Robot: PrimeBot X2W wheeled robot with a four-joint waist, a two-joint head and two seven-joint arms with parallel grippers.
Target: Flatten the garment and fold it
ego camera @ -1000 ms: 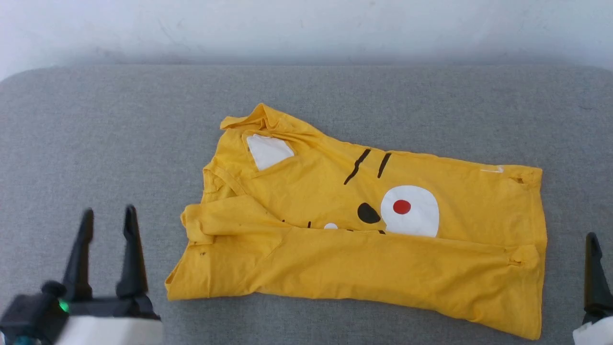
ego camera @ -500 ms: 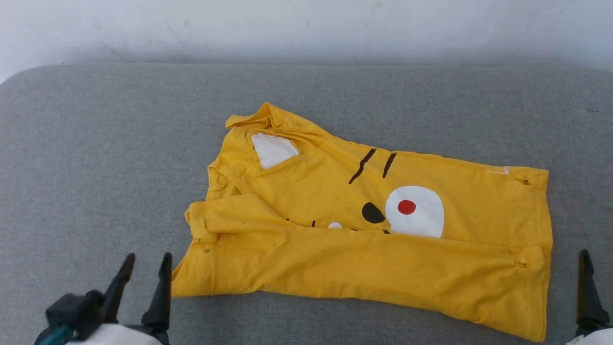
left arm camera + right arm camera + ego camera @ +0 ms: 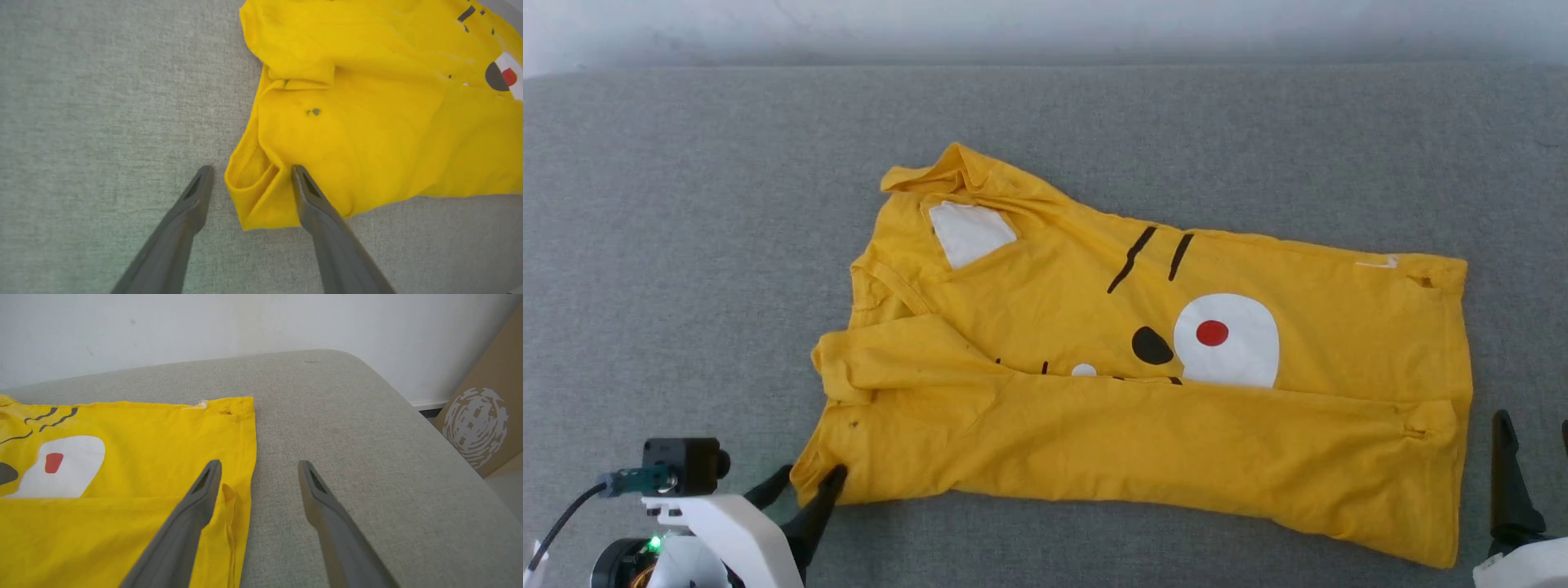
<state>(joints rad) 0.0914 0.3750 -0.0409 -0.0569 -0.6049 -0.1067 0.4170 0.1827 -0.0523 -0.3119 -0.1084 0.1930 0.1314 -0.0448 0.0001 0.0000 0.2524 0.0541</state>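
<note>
1. Left tool [image 3: 251,169] is spread wide and empty, low at the T-shirt's [image 3: 1143,408] near corner at the neck end. That corner sits between its fingers.
2. Right tool [image 3: 259,463] is also released and holds nothing. It is at the shirt's hem end, with one finger over the hem and the other over bare desk [image 3: 686,204].
3. I see the shirt lying print-up on the grey desk, its near long edge folded over. Its long axis runs across me, neck to my left and hem to my right.
4. My read is that the left arm is nearer its corner, so pinching there comes first.
</note>
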